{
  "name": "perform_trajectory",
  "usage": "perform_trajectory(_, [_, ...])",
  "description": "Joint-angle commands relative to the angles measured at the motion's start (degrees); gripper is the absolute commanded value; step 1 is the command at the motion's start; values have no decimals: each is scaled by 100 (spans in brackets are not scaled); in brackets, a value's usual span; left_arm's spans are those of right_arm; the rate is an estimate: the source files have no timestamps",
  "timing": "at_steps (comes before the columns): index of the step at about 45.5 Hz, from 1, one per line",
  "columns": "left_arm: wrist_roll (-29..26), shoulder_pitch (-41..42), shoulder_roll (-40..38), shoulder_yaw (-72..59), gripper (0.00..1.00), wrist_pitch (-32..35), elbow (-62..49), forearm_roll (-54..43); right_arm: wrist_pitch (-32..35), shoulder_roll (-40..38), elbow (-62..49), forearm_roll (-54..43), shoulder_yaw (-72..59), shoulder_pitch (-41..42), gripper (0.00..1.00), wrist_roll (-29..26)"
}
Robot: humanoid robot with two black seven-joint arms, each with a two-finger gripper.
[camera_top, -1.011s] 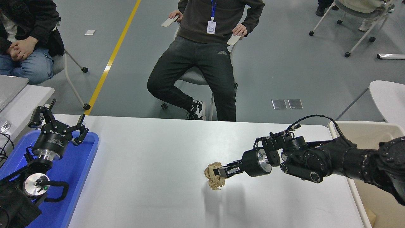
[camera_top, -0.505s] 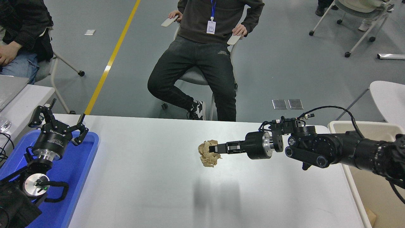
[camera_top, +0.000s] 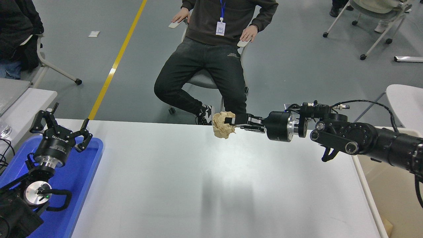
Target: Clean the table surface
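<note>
The table surface is a wide white top filling the lower picture. High above its far edge hangs a crumpled tan paper ball, with my right gripper shut on it; the right arm reaches in from the right edge, stretched leftward. My left gripper stands open and parked at the lower left, above the blue tray.
A beige bin stands against the table's right edge. A person sits on a chair just beyond the far edge, another at the top left. A greyish side table is at the left.
My right gripper has lifted the paper ball off the table, up and toward the far edge. The person at the top left has rolled further left.
</note>
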Motion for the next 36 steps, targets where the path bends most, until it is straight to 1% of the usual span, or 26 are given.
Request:
perform_trajectory(1, [0, 0, 0, 0, 100, 0, -3, 0, 190, -309, 10, 372, 87, 256, 0, 5])
perform_trajectory(7, [0, 0, 0, 0, 100, 0, 5, 0, 199, -344, -174, 609, 113, 292, 0, -4])
perform_trajectory(10, [0, 0, 0, 0, 100, 0, -3, 0, 199, -353, -481, 741, 113, 213, 0, -4])
perform_trajectory(17, [0, 8, 0, 0, 100, 0, -3, 0, 304, -362, -1517, 1259, 113, -77, 0, -4])
perform_trajectory(28, [0, 0, 0, 0, 100, 0, -3, 0, 682, -327, -3618, 2358, 113, -692, 0, -30])
perform_trajectory(36, [0, 0, 0, 0, 100, 0, -3, 0, 682, -344, -4585, 2842, 131, -1167, 0, -74])
